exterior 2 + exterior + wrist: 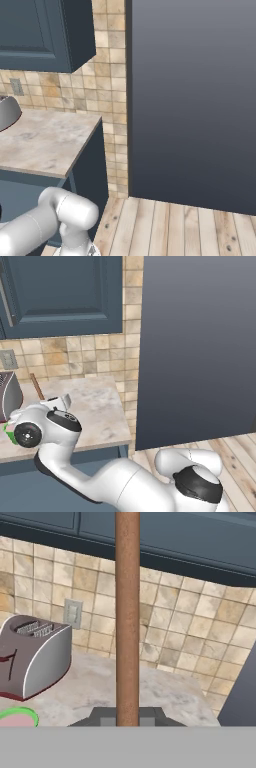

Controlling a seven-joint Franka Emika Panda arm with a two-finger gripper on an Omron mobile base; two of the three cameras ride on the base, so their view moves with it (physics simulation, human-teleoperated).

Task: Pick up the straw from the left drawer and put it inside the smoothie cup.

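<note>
My gripper (pixel 127 718) is shut on the straw (pixel 127 612), a thin orange-brown stick that stands upright between the fingers. In the left base view the straw (pixel 36 385) pokes up and to the left out of the gripper (pixel 50 402), above the counter. The smoothie cup (pixel 18 717), green-rimmed with pink contents, sits at the lower left of the hand view, in front of the toaster and left of the straw. From the left base camera just a green sliver of the cup (pixel 8 432) peeks out behind my arm. The left drawer is partly hidden behind my arm.
A silver toaster (pixel 31 661) stands on the marble counter (pixel 100 411) by the tiled wall, close to the cup. Blue upper cabinets (pixel 60 296) hang above. A tall dark panel (pixel 195 346) bounds the counter on the right, with wooden floor (pixel 170 230) below it.
</note>
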